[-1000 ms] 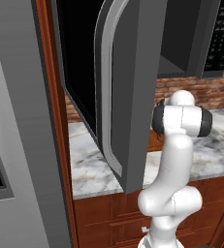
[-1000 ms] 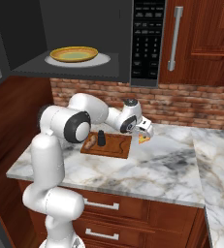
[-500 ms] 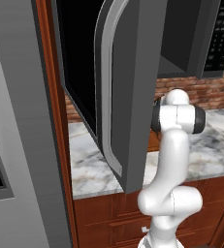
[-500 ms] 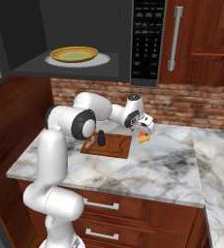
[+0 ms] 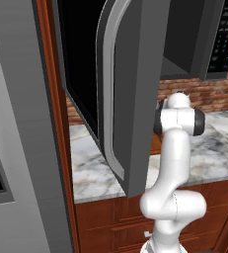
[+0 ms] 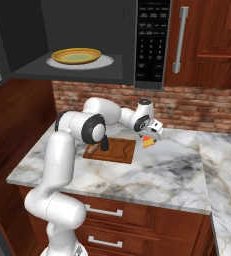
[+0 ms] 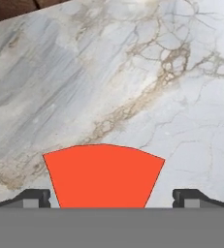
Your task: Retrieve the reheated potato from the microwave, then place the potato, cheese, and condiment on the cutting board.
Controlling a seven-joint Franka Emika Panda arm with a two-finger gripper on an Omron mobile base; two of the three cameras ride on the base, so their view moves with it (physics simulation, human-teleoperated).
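Open pincer (image 6: 150, 136) apparently straddling cheese (image 7: 104, 177)

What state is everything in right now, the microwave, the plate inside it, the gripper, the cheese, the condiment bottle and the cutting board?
microwave: door swung wide open.
plate: inside the microwave, nothing visible on it.
gripper: jaws open, straddling the cheese, not closed on it.
cheese: on the counter, just right of the board.
condiment: upright on the board.
cutting board: flat on the counter.

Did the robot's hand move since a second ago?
Yes. In the right base view the gripper has shifted rightward, away from the cutting board, and hangs over the cheese.
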